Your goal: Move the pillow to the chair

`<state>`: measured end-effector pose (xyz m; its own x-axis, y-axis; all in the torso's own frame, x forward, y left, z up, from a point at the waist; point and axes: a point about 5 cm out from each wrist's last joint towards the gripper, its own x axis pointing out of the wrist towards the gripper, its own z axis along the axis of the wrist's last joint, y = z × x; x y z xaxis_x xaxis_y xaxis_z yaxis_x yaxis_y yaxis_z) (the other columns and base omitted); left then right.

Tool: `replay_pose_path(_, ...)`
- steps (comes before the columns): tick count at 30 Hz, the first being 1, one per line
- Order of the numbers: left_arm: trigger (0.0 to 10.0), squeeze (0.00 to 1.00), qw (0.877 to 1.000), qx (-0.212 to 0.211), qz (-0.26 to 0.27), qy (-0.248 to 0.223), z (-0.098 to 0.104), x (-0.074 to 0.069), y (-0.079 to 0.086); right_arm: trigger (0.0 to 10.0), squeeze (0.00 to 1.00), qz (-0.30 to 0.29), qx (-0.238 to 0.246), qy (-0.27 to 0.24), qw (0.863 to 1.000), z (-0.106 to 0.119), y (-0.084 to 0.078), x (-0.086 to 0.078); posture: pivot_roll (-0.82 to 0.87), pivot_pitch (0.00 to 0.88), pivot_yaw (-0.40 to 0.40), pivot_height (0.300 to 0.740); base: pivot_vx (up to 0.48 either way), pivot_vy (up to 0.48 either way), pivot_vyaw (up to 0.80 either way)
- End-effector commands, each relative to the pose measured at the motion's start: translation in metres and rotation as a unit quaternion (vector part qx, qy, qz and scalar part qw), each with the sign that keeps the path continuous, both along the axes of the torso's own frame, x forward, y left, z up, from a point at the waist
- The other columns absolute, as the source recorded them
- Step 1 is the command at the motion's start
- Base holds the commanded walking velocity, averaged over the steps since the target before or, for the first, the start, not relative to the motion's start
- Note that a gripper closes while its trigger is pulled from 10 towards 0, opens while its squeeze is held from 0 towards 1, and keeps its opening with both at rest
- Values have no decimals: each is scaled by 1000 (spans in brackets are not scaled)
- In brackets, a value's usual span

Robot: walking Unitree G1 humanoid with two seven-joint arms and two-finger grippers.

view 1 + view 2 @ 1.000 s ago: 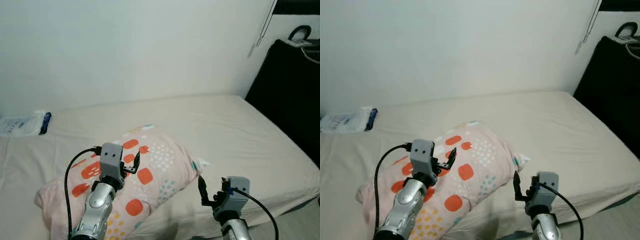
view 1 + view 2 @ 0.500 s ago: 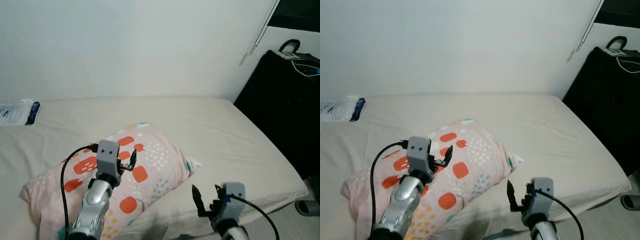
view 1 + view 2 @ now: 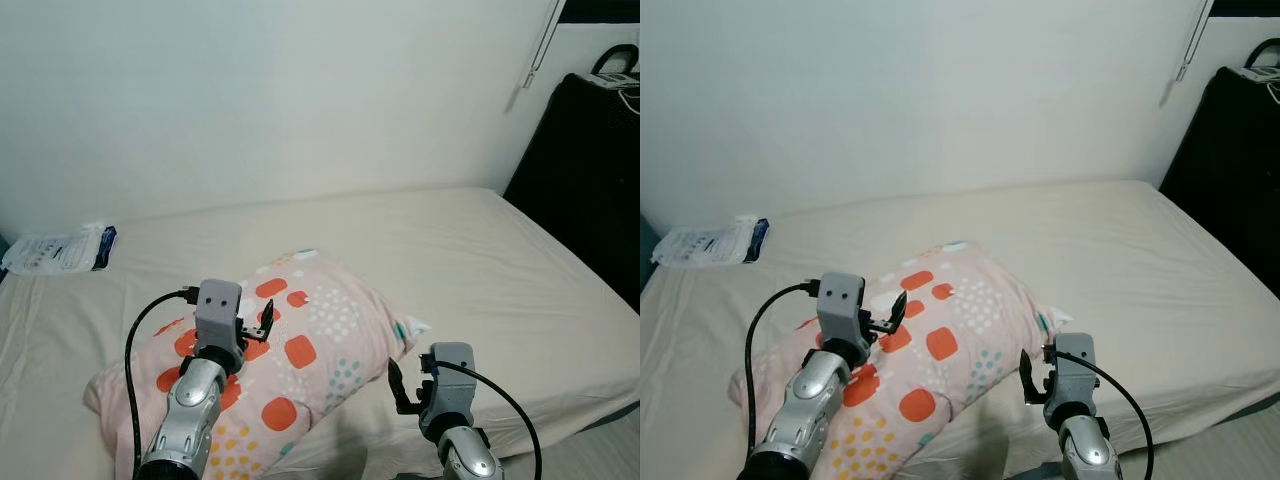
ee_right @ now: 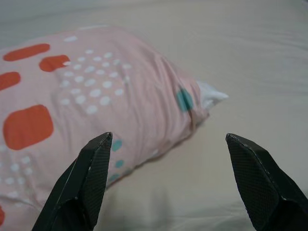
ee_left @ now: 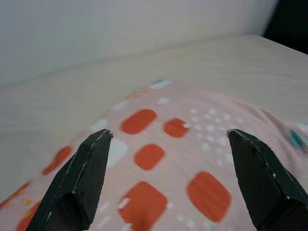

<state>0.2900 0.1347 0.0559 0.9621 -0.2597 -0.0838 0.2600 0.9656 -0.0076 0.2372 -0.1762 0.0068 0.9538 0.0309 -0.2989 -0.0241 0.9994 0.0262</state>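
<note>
The pillow (image 3: 320,350) is pink with orange patches and white dots, and lies on the beige bed (image 3: 480,260). My left gripper (image 3: 257,326) hovers well above the pillow, open, with nothing between its fingers (image 5: 79,180). In the left wrist view the patterned fabric lies some way off, ahead and below. My right gripper (image 3: 408,388) is high in the air at the bed's front edge, beside the pillow's right corner (image 4: 209,96), open and empty.
A white plastic packet (image 3: 58,250) lies at the bed's far left by the wall. A tall black object (image 3: 590,190) with something on top stands right of the bed. The bed's front right edge drops to the floor (image 3: 625,420).
The whole picture swung one way and back, so the camera moved. Both grippers hold about the same pose over and beside the pillow, still open.
</note>
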Motion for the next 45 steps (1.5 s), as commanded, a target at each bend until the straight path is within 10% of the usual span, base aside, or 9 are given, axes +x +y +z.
replay_pose_path(1,10000,0,1000,3,-13,-1,-1,-1,-2,10000,0,-1,7,0,1000,-2,1,0,32,0,-22,740,0,0,0)
replay_pose_path(45,10000,0,998,42,-16,42,-28,-20,-17,10000,0,0,-1,1,1000,-5,-9,-2,75,0,-48,740,0,0,0)
